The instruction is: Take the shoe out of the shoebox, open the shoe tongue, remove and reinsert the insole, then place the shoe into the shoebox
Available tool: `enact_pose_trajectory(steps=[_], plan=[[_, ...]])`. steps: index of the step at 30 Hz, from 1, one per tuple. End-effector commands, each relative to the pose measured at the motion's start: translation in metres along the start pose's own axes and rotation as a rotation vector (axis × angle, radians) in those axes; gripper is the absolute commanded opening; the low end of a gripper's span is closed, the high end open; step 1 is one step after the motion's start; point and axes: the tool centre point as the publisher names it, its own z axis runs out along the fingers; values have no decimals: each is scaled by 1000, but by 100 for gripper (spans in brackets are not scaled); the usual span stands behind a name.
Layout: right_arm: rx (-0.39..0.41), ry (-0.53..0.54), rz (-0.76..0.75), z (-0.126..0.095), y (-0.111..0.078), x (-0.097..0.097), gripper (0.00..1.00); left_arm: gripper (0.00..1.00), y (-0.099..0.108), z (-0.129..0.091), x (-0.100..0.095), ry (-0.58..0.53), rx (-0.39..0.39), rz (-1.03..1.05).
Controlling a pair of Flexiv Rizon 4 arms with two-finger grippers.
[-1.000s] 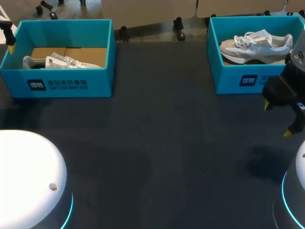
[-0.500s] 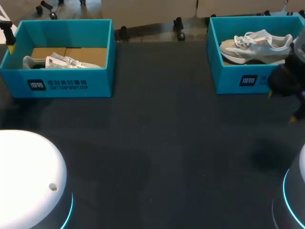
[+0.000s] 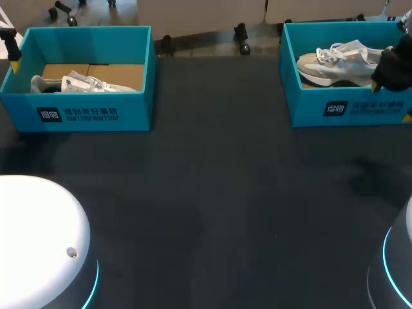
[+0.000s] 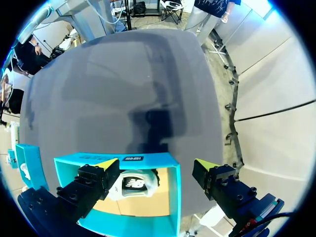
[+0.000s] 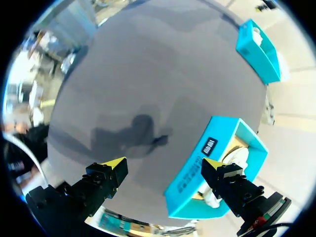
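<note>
Two teal shoeboxes stand at the table's far side. The left shoebox [image 3: 84,112] holds a white shoe [image 3: 80,84] on brown cardboard. In the right shoebox [image 3: 335,106] lies a white and beige sneaker [image 3: 341,58], laces up. My right gripper [image 3: 391,102] hangs open over that box's right end, the sneaker [image 5: 238,159] just beside one finger and the box wall [image 5: 195,170] between its fingers [image 5: 163,162]. My left gripper [image 3: 13,63] stays at the left box's outer end, open [image 4: 157,164] above the box [image 4: 126,159] and its shoe [image 4: 136,182].
The dark table top [image 3: 212,193] stretches between and in front of the boxes. White robot bases fill the near left corner [image 3: 38,238] and near right corner [image 3: 399,257]. In the right wrist view the other teal box [image 5: 259,49] sits far across the table.
My right gripper has moved from in front of the right shoebox back and up, to over the box's right end. The left arm, both boxes and both shoes have not moved.
</note>
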Motion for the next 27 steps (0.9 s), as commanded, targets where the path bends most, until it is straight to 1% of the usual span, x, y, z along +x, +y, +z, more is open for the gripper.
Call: enact_pose_trajectory(steps=[1, 4, 9, 10, 11, 12, 14, 18, 22, 25, 27], plan=[[-14, 51, -44, 6, -17, -21, 100, 100, 0, -1, 0, 1, 1, 0], [-12, 61, -63, 9, -25, -27, 100, 100, 0, -1, 0, 1, 1, 0], [-10, 18, -120, 9, -33, -31, 100, 100, 0, -1, 0, 1, 1, 0], [-9, 26, -136, 10, -35, -32, 100, 100, 0, -1, 0, 1, 1, 0], [-14, 19, -153, 11, -36, -34, 100, 100, 0, -1, 0, 1, 1, 0], [-36, 2, -190, 12, -37, -36, 100, 100, 0, -1, 0, 1, 1, 0], [-26, 37, -222, 16, -40, -40, 100, 100, 0, -1, 0, 1, 1, 0], [-33, 48, -280, 24, -47, -47, 100, 100, 0, -1, 0, 1, 1, 0], [-23, 34, -353, 28, -53, -54, 100, 100, 0, -1, 0, 1, 1, 0], [-15, 45, -353, 30, -59, -58, 100, 100, 0, -1, 0, 1, 1, 0], [-16, 34, -300, 29, -64, -59, 100, 100, 0, -1, 0, 1, 1, 0]])
